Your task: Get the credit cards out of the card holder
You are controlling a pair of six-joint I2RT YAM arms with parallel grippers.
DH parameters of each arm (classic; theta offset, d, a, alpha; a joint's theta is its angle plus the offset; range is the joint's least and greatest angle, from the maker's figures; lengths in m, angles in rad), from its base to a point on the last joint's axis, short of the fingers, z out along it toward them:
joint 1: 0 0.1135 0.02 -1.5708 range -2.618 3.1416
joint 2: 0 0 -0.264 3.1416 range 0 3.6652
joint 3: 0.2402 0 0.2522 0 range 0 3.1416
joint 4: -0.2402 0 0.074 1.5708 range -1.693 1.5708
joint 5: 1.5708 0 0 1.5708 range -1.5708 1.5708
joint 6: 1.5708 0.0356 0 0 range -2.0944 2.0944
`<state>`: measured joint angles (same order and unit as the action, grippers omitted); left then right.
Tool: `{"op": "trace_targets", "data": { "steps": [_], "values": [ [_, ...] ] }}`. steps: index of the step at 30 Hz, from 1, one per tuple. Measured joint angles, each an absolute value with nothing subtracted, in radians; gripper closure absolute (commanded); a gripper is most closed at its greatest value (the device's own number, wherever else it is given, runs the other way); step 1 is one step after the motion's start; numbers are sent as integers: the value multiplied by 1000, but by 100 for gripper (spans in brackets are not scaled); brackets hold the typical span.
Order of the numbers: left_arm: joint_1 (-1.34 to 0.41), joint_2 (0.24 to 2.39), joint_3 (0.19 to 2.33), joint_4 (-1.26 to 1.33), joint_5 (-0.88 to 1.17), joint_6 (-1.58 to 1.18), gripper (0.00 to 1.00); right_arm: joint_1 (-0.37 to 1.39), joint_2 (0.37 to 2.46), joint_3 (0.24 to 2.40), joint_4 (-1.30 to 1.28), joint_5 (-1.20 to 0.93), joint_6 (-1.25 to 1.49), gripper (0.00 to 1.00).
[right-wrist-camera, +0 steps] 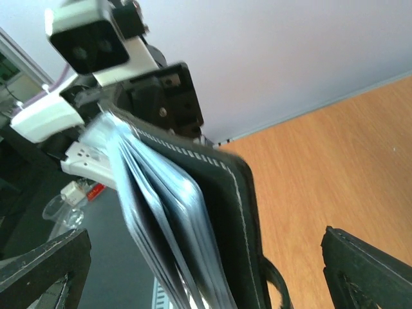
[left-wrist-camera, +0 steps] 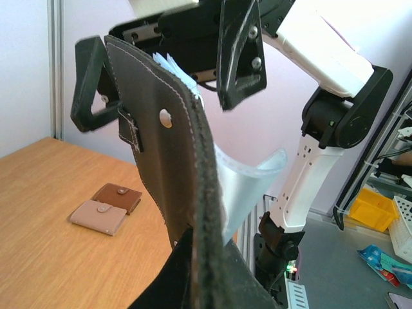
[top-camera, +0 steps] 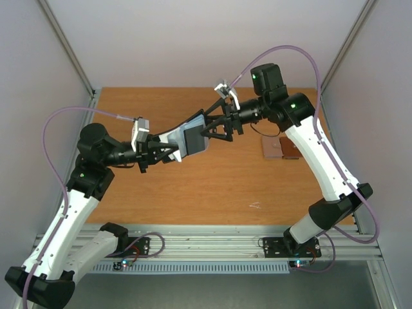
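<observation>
The card holder [top-camera: 191,138] is held up in the air between the two arms, black outside with pale blue-grey pockets [left-wrist-camera: 243,188] fanned open. My left gripper [top-camera: 168,152] is shut on its lower edge, and in the left wrist view [left-wrist-camera: 206,280] its dark fingers clamp the black leather [left-wrist-camera: 168,161]. My right gripper [top-camera: 211,127] is open, and its fingers straddle the holder's far edge without touching it. In the right wrist view [right-wrist-camera: 206,277] the holder [right-wrist-camera: 225,212] lies between the wide-open fingers. The credit cards are hidden inside the pockets [right-wrist-camera: 161,212].
Two small wallets, one pinkish-tan and one brown, lie side by side on the wooden table [top-camera: 212,193] at the right, under my right arm. They also show in the left wrist view [left-wrist-camera: 106,207]. A small white mark [top-camera: 255,206] is on the table near the front.
</observation>
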<state>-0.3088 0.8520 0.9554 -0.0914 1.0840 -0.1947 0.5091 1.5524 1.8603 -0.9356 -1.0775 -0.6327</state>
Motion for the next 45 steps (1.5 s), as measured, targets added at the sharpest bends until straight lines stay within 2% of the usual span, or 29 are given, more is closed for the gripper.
{"op": "trace_targets", "data": {
  "steps": [2,5,9,12,13,15,16,17,19,20,22,24,29,32,35,37,40,42,45],
  "values": [
    [-309,852,956,-91,1084,-197,100,510,1575,1916,-959,-1104,-637,16],
    [-309,852,955,-91,1077,-210,100,521,1607,1988,-1011,-1126,-662,39],
    [-309,853,955,-91,1064,-233,100,542,1613,1994,-1085,-1143,-693,61],
    [-309,854,955,-75,1056,-247,100,547,1613,1992,-1113,-1155,-702,93],
    [-309,857,955,-67,1050,-255,100,550,1613,1991,-1117,-1161,-703,98],
    [-309,859,955,-63,1045,-264,100,550,1613,1987,-1117,-1170,-706,99],
    [-309,859,955,-63,1039,-269,95,549,1613,1980,-1113,-1174,-702,99],
    [-310,859,954,-64,1035,-274,77,548,1610,1971,-1103,-1174,-701,99],
    [-310,858,948,-66,1005,-287,54,547,1597,1935,-1064,-1166,-685,99],
    [-309,857,946,-62,974,-293,47,545,1586,1908,-1055,-1151,-669,99],
    [-307,852,941,-64,903,-309,43,542,1568,1871,-1037,-1115,-642,99],
    [-305,840,928,-79,792,-323,45,538,1545,1833,-1013,-1037,-598,99],
    [-281,825,913,-157,457,-334,63,527,1533,1843,-1023,-677,-466,99],
    [-274,825,910,-187,369,-300,75,542,1569,1921,-1084,-433,-391,99],
    [-277,825,903,-181,420,-277,76,612,1608,1988,-1124,-227,-369,99],
    [-282,826,890,-149,509,-292,72,668,1629,2010,-1135,-181,-373,99],
    [-315,845,872,-79,653,-349,72,729,1654,2030,-1134,-185,-387,99],
    [-332,860,865,-59,706,-384,77,741,1658,2030,-1126,-220,-403,99],
    [-336,867,852,-55,714,-430,78,739,1646,2006,-1082,-306,-431,99]
  ]
}}
